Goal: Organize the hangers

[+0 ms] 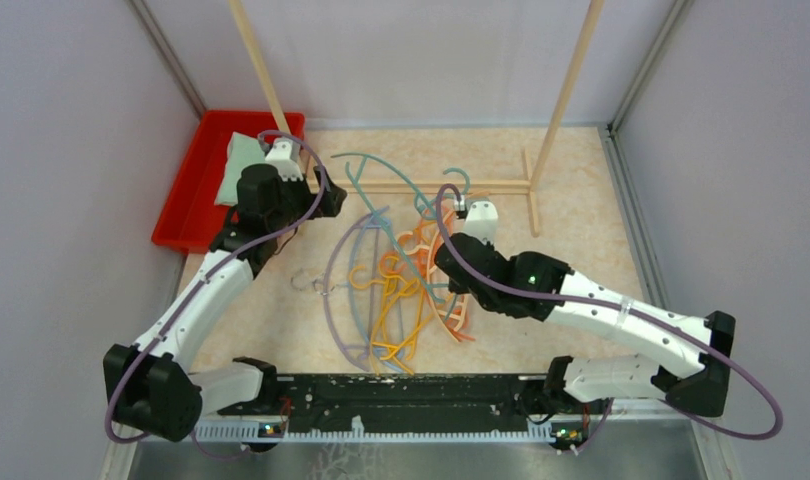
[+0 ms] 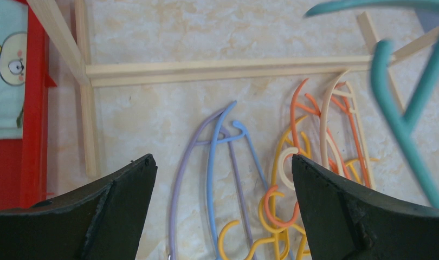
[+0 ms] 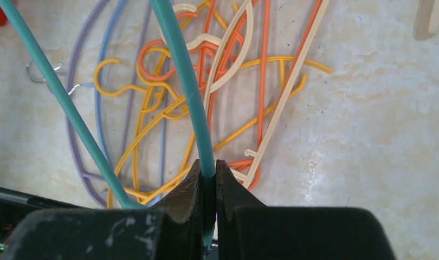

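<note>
The left gripper (image 2: pixel 223 160) hangs with its two black fingers (image 2: pixel 114 200) spread wide over the marbled table (image 2: pixel 168 32), and between them lie a lavender hanger (image 2: pixel 179 179) and a light blue hanger (image 2: pixel 211 162) side by side, their tops crossing. Right of those, a yellow hanger (image 2: pixel 275 162), an orange hanger (image 2: pixel 296 108) and a peach hanger (image 2: pixel 324 119) overlap in a tangle, while a blurred teal hanger (image 2: pixel 407 116) crosses the upper right corner, close to the lens. The wooden rack frame (image 2: pixel 217 70) runs across behind them, and at the left edge a red tray (image 2: pixel 33 119) holds a pale cloth (image 2: pixel 6 65) with a cartoon print.
</note>
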`<action>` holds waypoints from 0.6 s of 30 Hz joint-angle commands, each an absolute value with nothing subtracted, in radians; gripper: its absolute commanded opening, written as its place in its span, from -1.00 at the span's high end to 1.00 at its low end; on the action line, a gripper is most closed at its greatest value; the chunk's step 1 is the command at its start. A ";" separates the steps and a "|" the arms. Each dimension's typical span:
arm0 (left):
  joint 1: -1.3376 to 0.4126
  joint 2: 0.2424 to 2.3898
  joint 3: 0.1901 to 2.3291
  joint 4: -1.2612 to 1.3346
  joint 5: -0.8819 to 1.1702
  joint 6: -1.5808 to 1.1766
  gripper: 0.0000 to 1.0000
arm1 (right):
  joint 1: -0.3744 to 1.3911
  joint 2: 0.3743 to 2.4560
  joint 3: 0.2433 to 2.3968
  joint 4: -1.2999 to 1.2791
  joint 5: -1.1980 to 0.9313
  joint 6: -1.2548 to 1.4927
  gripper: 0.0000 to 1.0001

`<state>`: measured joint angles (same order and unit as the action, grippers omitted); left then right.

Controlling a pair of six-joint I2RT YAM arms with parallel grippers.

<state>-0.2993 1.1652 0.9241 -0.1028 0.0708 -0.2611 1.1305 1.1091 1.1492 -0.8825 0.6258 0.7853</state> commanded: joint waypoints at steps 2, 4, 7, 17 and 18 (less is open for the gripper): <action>-0.306 1.210 0.989 -0.074 0.112 -0.297 -0.99 | 1.141 1.185 1.208 -0.838 0.683 0.698 1.00; -0.307 1.226 1.002 -0.074 0.117 -0.295 -0.99 | 1.141 1.226 1.282 -0.864 0.773 0.653 1.00; -0.307 1.237 1.021 -0.089 0.119 -0.282 -0.99 | 1.129 1.285 1.433 -0.902 0.978 0.523 1.00; -0.307 1.125 0.976 -0.126 0.136 -0.287 -0.99 | 0.915 1.222 1.478 -0.350 1.144 -0.146 1.00; -0.307 1.111 0.970 -0.125 0.137 -0.286 -0.99 | 0.901 1.220 1.473 -0.295 1.145 -0.198 1.00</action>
<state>-0.2996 1.1919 0.9844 -0.1211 0.1131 -0.2813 0.9409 1.2633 1.4731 -0.6128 1.0500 0.1284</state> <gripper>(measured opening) 0.996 0.047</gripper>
